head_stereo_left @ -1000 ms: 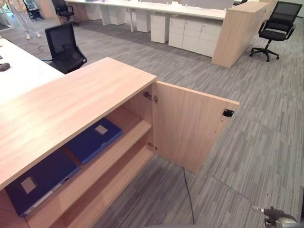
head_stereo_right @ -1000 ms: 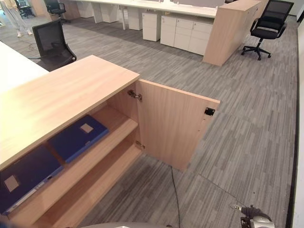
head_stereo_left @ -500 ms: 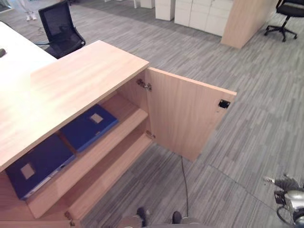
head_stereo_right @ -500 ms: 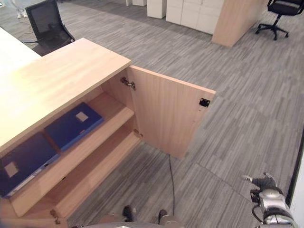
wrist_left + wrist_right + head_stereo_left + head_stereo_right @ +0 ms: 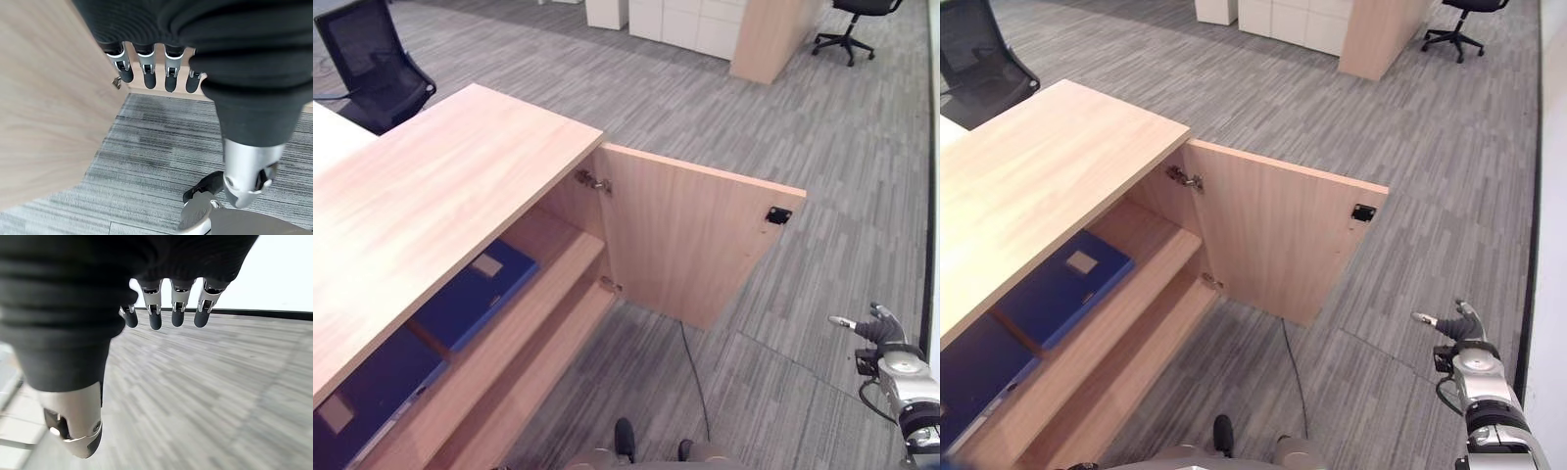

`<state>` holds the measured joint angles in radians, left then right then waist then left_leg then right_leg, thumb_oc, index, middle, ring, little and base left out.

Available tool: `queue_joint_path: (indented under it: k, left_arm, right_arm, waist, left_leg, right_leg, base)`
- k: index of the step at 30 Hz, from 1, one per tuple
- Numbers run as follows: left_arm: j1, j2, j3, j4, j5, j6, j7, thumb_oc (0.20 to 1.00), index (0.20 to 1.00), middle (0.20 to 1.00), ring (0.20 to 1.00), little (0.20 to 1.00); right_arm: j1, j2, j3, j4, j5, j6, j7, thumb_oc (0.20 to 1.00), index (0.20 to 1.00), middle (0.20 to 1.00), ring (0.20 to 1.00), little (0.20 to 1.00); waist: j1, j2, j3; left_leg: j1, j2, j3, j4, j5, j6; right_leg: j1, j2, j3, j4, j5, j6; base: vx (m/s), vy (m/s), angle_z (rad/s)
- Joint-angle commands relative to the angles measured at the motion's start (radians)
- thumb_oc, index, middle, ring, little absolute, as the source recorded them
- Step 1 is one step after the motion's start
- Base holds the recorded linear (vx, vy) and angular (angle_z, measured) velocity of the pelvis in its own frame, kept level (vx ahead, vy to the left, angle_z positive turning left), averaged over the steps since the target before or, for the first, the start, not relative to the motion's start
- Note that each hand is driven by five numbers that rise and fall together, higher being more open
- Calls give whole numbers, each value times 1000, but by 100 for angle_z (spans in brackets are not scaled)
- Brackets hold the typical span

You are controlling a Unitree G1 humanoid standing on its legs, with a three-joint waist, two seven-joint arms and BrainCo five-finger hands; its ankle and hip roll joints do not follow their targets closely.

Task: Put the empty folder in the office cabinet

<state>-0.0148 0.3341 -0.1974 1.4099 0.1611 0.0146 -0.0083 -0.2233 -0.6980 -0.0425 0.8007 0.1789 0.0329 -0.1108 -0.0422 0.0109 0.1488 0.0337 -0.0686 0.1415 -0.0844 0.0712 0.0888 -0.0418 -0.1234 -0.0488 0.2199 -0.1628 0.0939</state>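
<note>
The left hand (image 5: 146, 58) is held with fingers (image 5: 147, 73) straight and empty, near a smooth wooden panel. Two flat blue folders (image 5: 475, 292) are laid on the top shelf of the open wooden cabinet (image 5: 460, 186). The right hand (image 5: 1464, 338) is spread open, empty, over striped grey carpet (image 5: 1263, 78).

Cabinet (image 5: 440, 186): light wood-grain laminate, matt, smooth; door (image 5: 690, 240) w/ same finish, showing metal hinges (image 5: 595, 182) & black plastic catch (image 5: 778, 214). Folders (image 5: 475, 292): blue, smooth, slight sheen, looking plastic-covered. Floor (image 5: 822, 157): grey striped carpet, rough, matt. Chair (image 5: 367, 64): black mesh back.
</note>
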Motion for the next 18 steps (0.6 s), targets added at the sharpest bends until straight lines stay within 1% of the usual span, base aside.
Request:
queue_joint_path:
  k: [1,2,3,4,5,6,7,9,11,13,14,16,18]
  left_arm:
    - [20,11,37,9,-28,-2,14,1000,1000,1000,1000,1000]
    - [20,12,41,4,-25,-5,16,1000,1000,1000,1000,1000]
    - [16,15,41,1,-24,-8,15,1000,1000,1000,1000,1000]
    - [15,17,38,1,-16,-12,16,1000,1000,1000,1000,1000]
    - [15,17,38,1,-16,-12,16,1000,1000,1000,1000,1000]
    - [14,22,41,6,-5,-10,15,1000,1000,1000,1000,1000]
    - [15,25,44,14,3,-9,15,1000,1000,1000,1000,1000]
    - [32,22,49,19,6,-11,7,1000,1000,1000,1000,1000]
    - [75,0,46,19,10,-16,5,1000,1000,1000,1000,1000]
    - [85,-10,44,16,7,-18,3,1000,1000,1000,1000,1000]
    - [85,-10,43,16,7,-18,3,1000,1000,1000,1000,1000]
    - [87,-16,31,8,9,-21,-3,1000,1000,1000,1000,1000]
    - [89,-17,24,5,13,-20,-4,1000,1000,1000,1000,1000]
  right_arm:
    - [-29,-47,-2,-43,-30,-39,-41,1000,1000,1000,1000,1000]
    - [-10,-52,-19,-78,-29,-45,-49,1000,1000,1000,1000,1000]
    - [3,-56,-25,-104,-35,-50,-51,1000,1000,1000,1000,1000]
    - [19,-56,-31,-116,-35,-56,-43,1000,1000,1000,1000,1000]
    - [19,-56,-31,-116,-35,-56,-43,1000,1000,1000,1000,1000]
    - [28,-56,-31,-127,-34,-64,-39,1000,1000,1000,1000,1000]
    - [33,-62,-25,-128,-25,-71,-29,1000,1000,1000,1000,1000]
    - [37,-79,-14,-130,2,-84,-2,1000,1000,1000,1000,1000]
    - [36,-98,-3,-134,42,-107,24,1000,1000,1000,1000,1000]
    - [38,-111,5,-149,56,-118,38,1000,1000,1000,1000,1000]
    - [38,-111,6,-149,56,-118,38,1000,1000,1000,1000,1000]
    - [18,-132,26,-180,81,-137,58,1000,1000,1000,1000,1000]
    - [12,-135,32,-188,92,-143,63,1000,1000,1000,1000,1000]
  waist:
    - [16,4,-22]
    - [5,-3,-12]
    - [1,-8,-7]
    - [-1,-16,-11]
    - [-2,-16,-10]
    - [0,-26,-19]
    - [2,-32,-33]
    - [6,-36,-56]
    - [21,-41,-83]
    - [24,-41,-89]
    - [23,-41,-89]
    - [31,-40,-92]
    - [32,-39,-94]
  left_leg:
    - [-48,35,-49,114,-153,-55]
    - [-50,36,-67,124,-160,-59]
    - [-46,38,-75,124,-163,-64]
    - [-43,34,-81,126,-167,-66]
    - [-42,34,-81,126,-167,-66]
    - [-35,33,-80,124,-170,-70]
    - [-27,40,-78,117,-169,-76]
    - [-13,64,-80,100,-160,-90]
    - [7,105,-103,67,-142,-116]
    - [14,123,-113,56,-132,-128]
    - [14,124,-114,55,-131,-129]
    - [15,148,-125,44,-116,-145]
    - [15,155,-129,39,-112,-151]
  right_leg:
    - [-105,-21,18,-101,176,65]
    - [-125,-20,52,-142,198,71]
    - [-134,-15,66,-155,206,72]
    - [-115,-20,66,-187,211,74]
    - [-114,-21,66,-188,212,74]
    - [-97,-24,56,-217,219,73]
    - [-86,-22,50,-236,231,73]
    - [-62,-8,44,-267,234,65]
    - [-14,26,21,-300,212,46]
    - [1,40,9,-302,197,38]
    - [1,40,8,-302,197,38]
    - [15,63,-5,-307,174,24]
    - [18,69,-11,-307,166,20]
  base:
    - [14,-111,-16]
    - [35,-134,-9]
    - [69,-176,12]
    - [54,-98,32]
    - [86,-107,39]
    - [106,-128,43]
    - [149,-179,38]
    - [168,-233,16]
    - [189,-340,1]
    - [83,-190,14]
    - [50,-172,23]
    - [36,-168,20]
    - [15,-93,15]
